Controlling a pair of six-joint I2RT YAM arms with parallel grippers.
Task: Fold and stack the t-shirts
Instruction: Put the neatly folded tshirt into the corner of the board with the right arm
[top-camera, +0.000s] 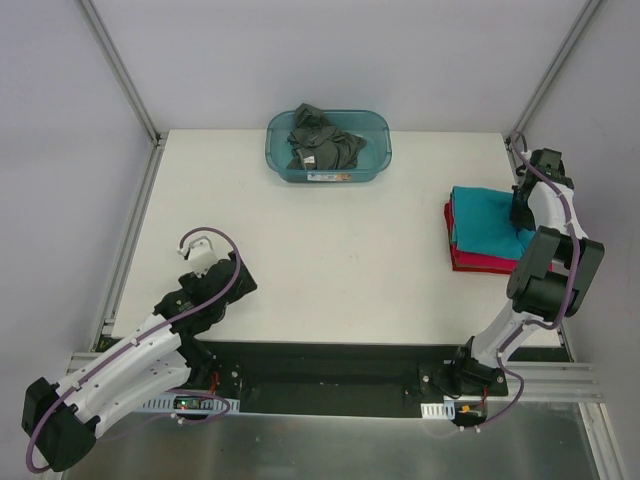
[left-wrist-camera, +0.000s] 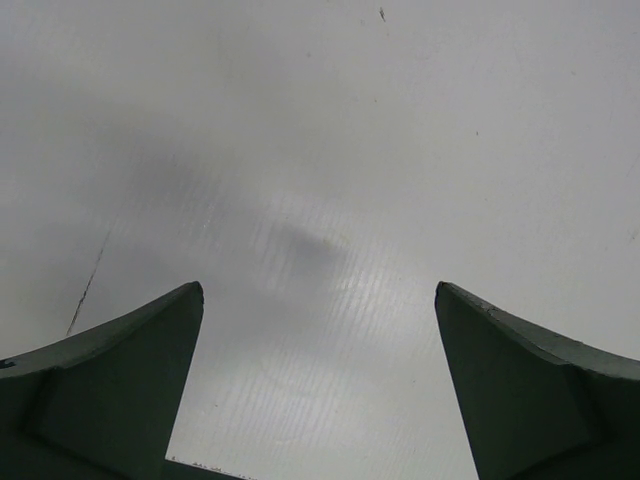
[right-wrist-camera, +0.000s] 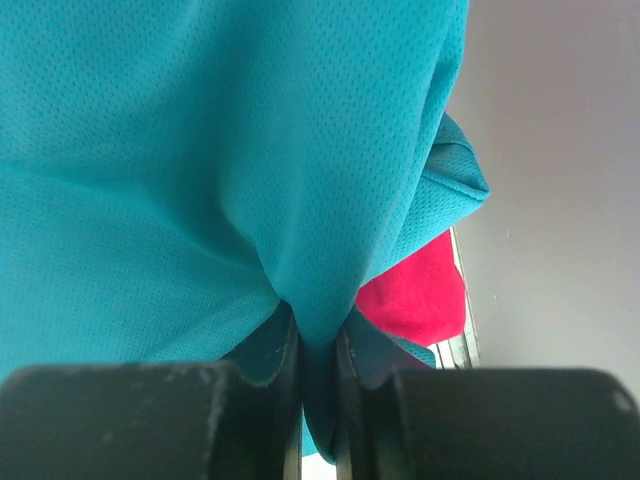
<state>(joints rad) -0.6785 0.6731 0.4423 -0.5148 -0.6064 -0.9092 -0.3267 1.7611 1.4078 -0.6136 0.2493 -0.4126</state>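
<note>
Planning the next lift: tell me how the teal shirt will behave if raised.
Likely floppy: the teal t-shirt bunches into a pleat inside the shut right gripper. Probably light: thin mesh knit. It may unfold, sliding off the red t-shirt beneath.

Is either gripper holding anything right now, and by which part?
The right gripper is shut on a pinched fold of the teal t-shirt near its edge. The left gripper is open, holding nothing.

White table, tub at far edge, crimson t-shirt at right edge
</note>
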